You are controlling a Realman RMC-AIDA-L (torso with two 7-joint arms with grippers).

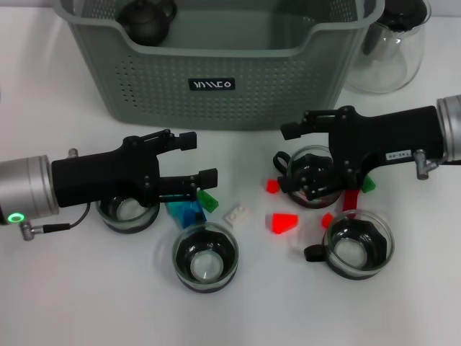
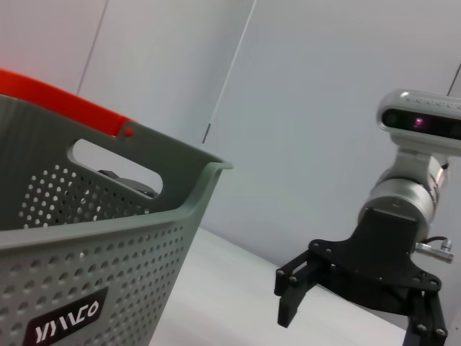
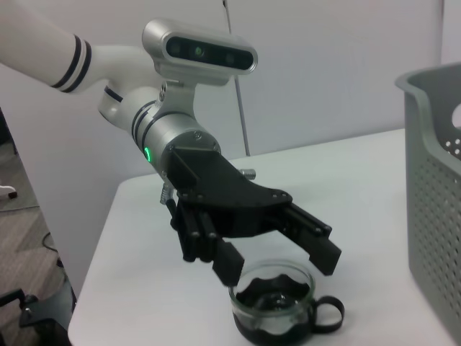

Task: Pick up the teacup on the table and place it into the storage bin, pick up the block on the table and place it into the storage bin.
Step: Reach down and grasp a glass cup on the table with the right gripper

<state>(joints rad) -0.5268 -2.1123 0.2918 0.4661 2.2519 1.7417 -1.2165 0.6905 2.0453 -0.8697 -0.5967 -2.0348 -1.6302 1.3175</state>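
Grey-green plastic makes up the storage bin (image 1: 216, 79), which stands at the far side of the white table (image 1: 65, 288), its perforated wall and black label facing the robot; a dark round object (image 1: 148, 18) lies inside it near its far left corner. A clear glass teapot (image 1: 392, 43) stands just beside the bin's right end.

The left gripper (image 1: 202, 158) hovers low over the table's left part with its fingers spread apart and nothing between them. Under its body sits a glass teacup (image 1: 128, 213), and just past its fingertips lie a blue block (image 1: 186, 214) and a green block (image 1: 207, 198). A second teacup (image 1: 205, 257) stands nearer the robot, with a white block (image 1: 237, 214) beside it.

The right gripper (image 1: 288, 144) reaches in from the right, fingers likewise parted and holding nothing, above a third teacup (image 1: 311, 176). A fourth teacup (image 1: 358, 244) stands nearer the robot. Red blocks (image 1: 283, 222) are scattered between these cups, and a small green block (image 1: 369, 184) shows at the gripper's edge.

In the right wrist view the left gripper (image 3: 281, 256) hangs open directly above a teacup (image 3: 277, 306)
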